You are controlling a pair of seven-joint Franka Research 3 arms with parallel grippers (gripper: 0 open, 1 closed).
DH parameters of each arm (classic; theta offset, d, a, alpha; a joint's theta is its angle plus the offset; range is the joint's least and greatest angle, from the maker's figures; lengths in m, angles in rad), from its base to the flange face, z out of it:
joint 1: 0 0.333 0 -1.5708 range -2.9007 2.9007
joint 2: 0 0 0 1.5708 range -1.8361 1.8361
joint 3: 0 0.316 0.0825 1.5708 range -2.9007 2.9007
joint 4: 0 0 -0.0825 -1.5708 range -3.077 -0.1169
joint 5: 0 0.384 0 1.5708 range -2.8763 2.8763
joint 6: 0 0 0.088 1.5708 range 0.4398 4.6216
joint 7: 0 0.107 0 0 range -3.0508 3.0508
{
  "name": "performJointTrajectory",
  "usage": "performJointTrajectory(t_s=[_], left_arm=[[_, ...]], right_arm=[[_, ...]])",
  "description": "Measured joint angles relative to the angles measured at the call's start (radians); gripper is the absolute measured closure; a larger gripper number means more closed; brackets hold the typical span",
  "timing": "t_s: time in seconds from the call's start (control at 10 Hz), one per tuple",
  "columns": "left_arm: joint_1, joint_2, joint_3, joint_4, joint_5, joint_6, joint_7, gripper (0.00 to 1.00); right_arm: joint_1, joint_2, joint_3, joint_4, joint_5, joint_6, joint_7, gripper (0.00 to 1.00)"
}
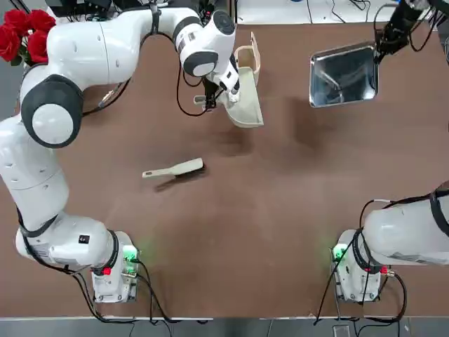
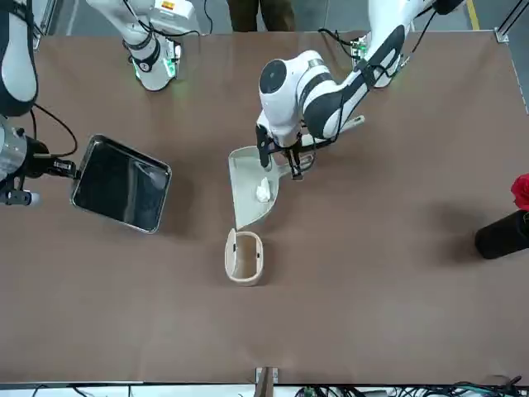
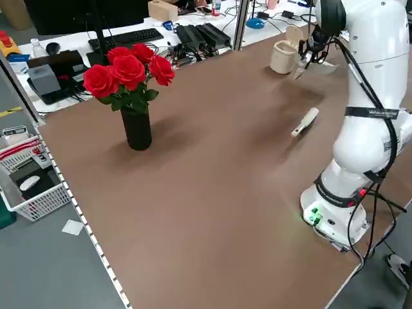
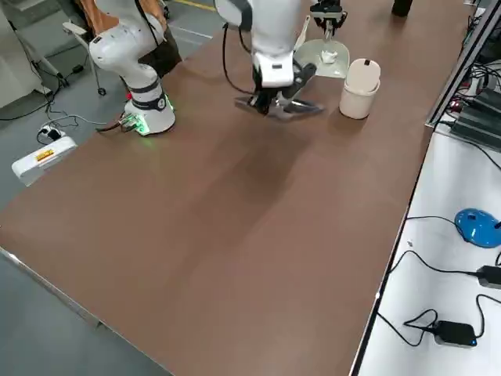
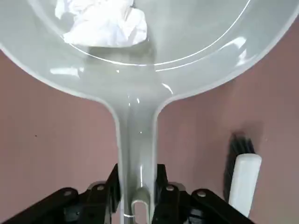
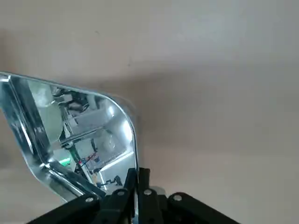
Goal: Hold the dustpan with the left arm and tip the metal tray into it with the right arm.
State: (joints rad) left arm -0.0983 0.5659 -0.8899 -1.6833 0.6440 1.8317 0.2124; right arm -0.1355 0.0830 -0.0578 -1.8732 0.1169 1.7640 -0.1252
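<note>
Red roses (image 1: 27, 35) at far left in the top view, well away from the work. Next, the brush (image 1: 170, 170) on the table (image 1: 210, 246), bristles toward the right.

Then the left gripper (image 5: 138, 191), up over the table, closed tight on the handle of the dustpan (image 1: 245, 105). Held up off the table, with white paper (image 5: 112, 23) in the scoop. Just beside the scoop, on the far side from the robot, the bin (image 1: 248, 60), lid up. Risk here: paper sliding out from too much tilt, or from a bump against the bin. Also a twist of the pan, from a pinch only on the thin handle.

Farther right, the tray (image 1: 344, 76), up in the air, well apart from the pan, with only shiny reflections to see in it. Looks like tipping already done. At far right, the right gripper (image 6: 137, 186), closed on the tray's rim. Risk here: a slip or swing, from a hold at just one edge; a knock to the pan, from coming back too low.
</note>
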Motion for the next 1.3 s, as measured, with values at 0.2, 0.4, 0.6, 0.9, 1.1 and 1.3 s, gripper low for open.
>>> performJointTrajectory(t_s=[0.2, 0.4, 0.6, 0.9, 1.1, 1.3], left_arm=[[0.04, 0.001, -0.06, 0.001, 0.0, -0.053, 0.002, 0.67], [0.189, -0.001, -0.213, 0.0, 0.0, -0.126, 0.027, 0.67], [0.332, -0.001, -0.326, -0.004, 0.0, -0.158, 0.054, 0.67], [0.374, -0.001, -0.344, 0.0, 0.02, -0.18, 0.068, 0.67], [0.38, -0.002, -0.339, 0.064, 0.065, -0.237, 0.066, 0.67], [0.407, -0.002, -0.336, 0.122, 0.103, -0.264, 0.066, 0.67]], right_arm=[[-0.001, 0.007, -0.056, -0.119, 0.026, 0.136, -0.124, 0.96], [-0.002, 0.03, -0.077, -0.227, 0.071, 0.252, -0.204, 0.96], [-0.002, 0.077, -0.093, -0.272, 0.139, 0.292, -0.294, 0.96], [-0.003, 0.161, -0.141, -0.273, 0.181, 0.341, -0.404, 0.96], [-0.003, 0.201, -0.168, -0.273, 0.223, 0.354, -0.431, 0.96], [-0.003, 0.239, -0.199, -0.273, 0.285, 0.373, -0.496, 0.96]])
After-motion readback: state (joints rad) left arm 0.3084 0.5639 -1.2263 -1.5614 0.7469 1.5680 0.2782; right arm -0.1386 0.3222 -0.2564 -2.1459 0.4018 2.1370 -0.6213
